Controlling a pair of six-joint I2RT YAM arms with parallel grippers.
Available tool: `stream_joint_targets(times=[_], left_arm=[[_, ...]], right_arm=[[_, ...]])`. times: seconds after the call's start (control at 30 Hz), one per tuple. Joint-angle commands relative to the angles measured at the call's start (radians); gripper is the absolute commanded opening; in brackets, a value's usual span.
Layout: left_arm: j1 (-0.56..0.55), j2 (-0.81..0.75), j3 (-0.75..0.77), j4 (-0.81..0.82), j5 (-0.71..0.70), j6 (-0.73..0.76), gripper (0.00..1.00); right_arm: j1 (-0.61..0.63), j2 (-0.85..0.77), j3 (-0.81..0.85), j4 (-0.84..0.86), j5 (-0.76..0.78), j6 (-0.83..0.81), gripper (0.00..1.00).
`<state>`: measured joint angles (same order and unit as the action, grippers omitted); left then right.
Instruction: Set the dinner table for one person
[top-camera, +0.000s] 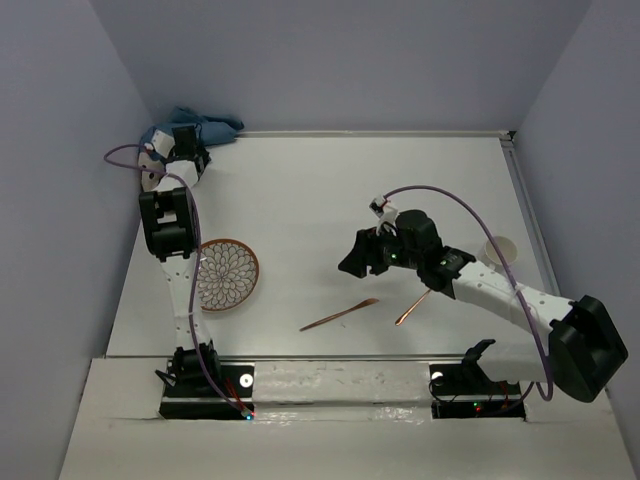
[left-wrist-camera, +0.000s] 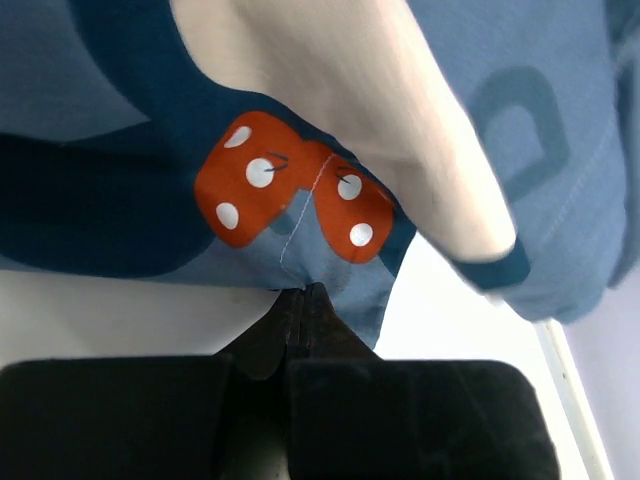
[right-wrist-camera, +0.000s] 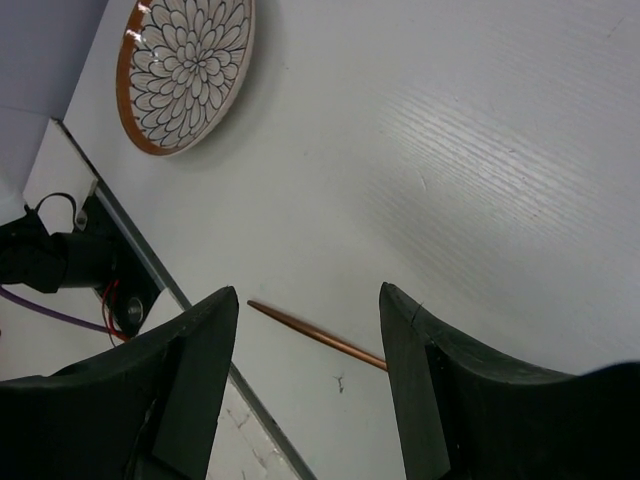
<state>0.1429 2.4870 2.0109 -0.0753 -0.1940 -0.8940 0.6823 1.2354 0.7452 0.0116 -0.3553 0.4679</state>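
Left gripper (left-wrist-camera: 302, 298) clamps blue cloth (left-wrist-camera: 530, 120) at ten o'clock on the table (top-camera: 320, 190). Right gripper (right-wrist-camera: 308, 300) hovers above its middle, jaws apart.

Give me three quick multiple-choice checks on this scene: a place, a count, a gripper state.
1. Where is the cloth?
A) far-left corner
B) beside the cup
C) under the plate

2. How many copper utensils lie on the table?
A) one
B) two
C) four

3. The right gripper is:
A) open, empty
B) shut on a utensil
C) shut on the plate

Answers:
1 A, it is bunched in that corner, far from cup and plate.
2 B, two lie near the front edge.
3 A, its fingers stand apart, gripping nothing.
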Motion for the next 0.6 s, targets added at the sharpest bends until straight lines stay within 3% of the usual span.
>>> stream_joint_targets(times=[0.0,0.2,0.37,0.57], left_arm=[[-0.072,-0.126,-0.107,0.175,0.141,0.050,0.00],[-0.219,-0.325,-0.196,0.377,0.286,0.047,0.00],[-0.351,-0.418,-0.126,0.396,0.401,0.044,0.00],[-0.408,-0.476,-0.092,0.414,0.479,0.041,0.00]], right_arm=[[0.008,0.018,0.051,0.070,0.053,-0.014,0.63],[0.008,0.001,0.095,0.028,0.160,-0.023,0.62],[-0.003,-0.016,0.135,-0.047,0.271,-0.037,0.63],[-0.061,-0.066,0.163,-0.117,0.351,-0.071,0.66]])
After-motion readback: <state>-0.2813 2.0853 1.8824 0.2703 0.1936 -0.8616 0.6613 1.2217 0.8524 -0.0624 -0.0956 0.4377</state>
